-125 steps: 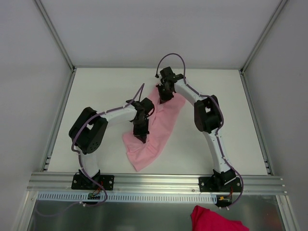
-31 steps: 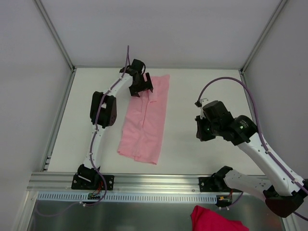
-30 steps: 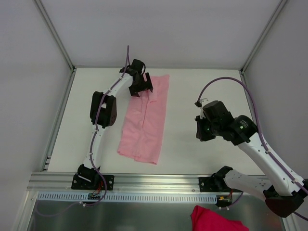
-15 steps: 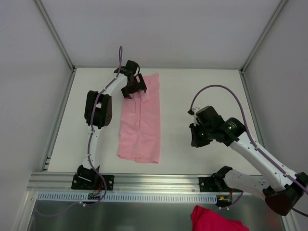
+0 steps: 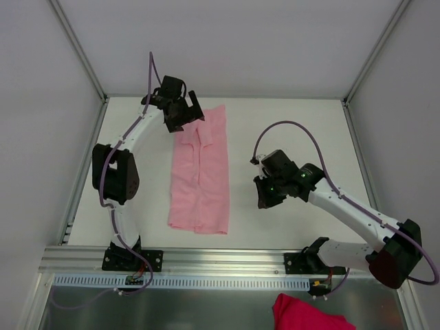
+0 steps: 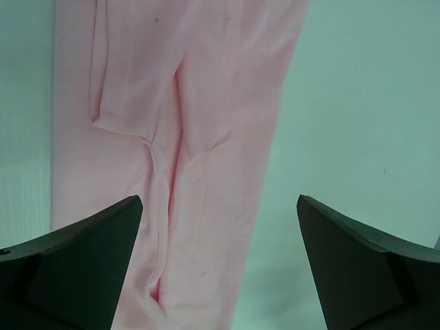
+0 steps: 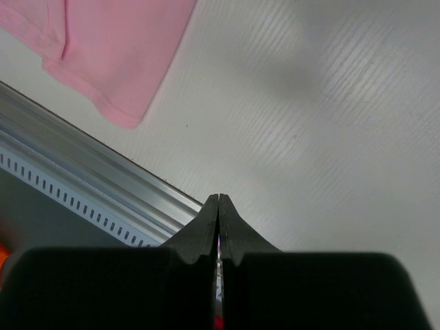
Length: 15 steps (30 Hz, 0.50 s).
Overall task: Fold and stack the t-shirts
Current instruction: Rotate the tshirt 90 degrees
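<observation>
A pale-pink t-shirt [image 5: 201, 172] lies on the white table, folded lengthwise into a long narrow strip that runs from the far edge toward the near rail. My left gripper [image 5: 187, 121] hovers at the strip's far left corner, open and holding nothing. In the left wrist view the t-shirt [image 6: 179, 137] fills the left half, with creases down its length, and the left gripper [image 6: 218, 201] has its jaws spread wide above it. My right gripper [image 5: 263, 199] is shut and empty, over bare table to the right of the strip. The right wrist view shows the shut right gripper [image 7: 218, 199] and the t-shirt's near corner [image 7: 117, 48].
An aluminium rail [image 5: 227, 260] runs along the near table edge, also seen as the rail [image 7: 103, 172] in the right wrist view. A darker magenta cloth [image 5: 309, 315] lies below the rail at bottom right. Frame posts and white walls close in the table on three sides.
The left gripper finished opening and drew back to the far left, off the shirt's far end. The right arm swung left toward the strip, staying shut. The shirt's far end shifted slightly left.
</observation>
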### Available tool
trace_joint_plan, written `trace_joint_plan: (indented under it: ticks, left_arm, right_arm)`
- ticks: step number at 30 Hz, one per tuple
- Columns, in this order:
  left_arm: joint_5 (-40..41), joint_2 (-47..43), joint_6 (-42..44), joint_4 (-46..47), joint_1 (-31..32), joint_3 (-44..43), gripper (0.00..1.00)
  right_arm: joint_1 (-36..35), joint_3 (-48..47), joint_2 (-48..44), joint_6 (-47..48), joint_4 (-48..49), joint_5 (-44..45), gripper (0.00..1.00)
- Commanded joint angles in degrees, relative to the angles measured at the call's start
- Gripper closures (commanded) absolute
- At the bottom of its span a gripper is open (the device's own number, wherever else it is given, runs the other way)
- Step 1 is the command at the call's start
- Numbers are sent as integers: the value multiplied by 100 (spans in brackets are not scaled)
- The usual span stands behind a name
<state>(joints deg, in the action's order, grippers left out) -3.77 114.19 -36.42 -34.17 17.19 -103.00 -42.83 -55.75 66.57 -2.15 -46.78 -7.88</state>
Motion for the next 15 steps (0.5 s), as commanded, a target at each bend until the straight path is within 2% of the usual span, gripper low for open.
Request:
trace_joint_plan:
  ticks: [1,3,9,12,15]
  left_arm:
    - [-177,-685,13,-80,38,568,1]
    - [-168,-932,-92,-142,100,920,1]
    - [-835,-1995,-444,200,442,3010,1]
    - [-959,-2330,-444,43,776,3426,1]
    - [-556,-2620,-453,-510,1084,3611,1]
  right_arm:
    - [-68,11,294,-13,529,-3,99]
    - [-68,-6,549,-39,600,67,99]
    - [-112,-358,1271,-57,890,32,99]
    - [-120,-507,1464,-13,890,-38,99]
    - [-138,-656,1605,48,829,-21,99]
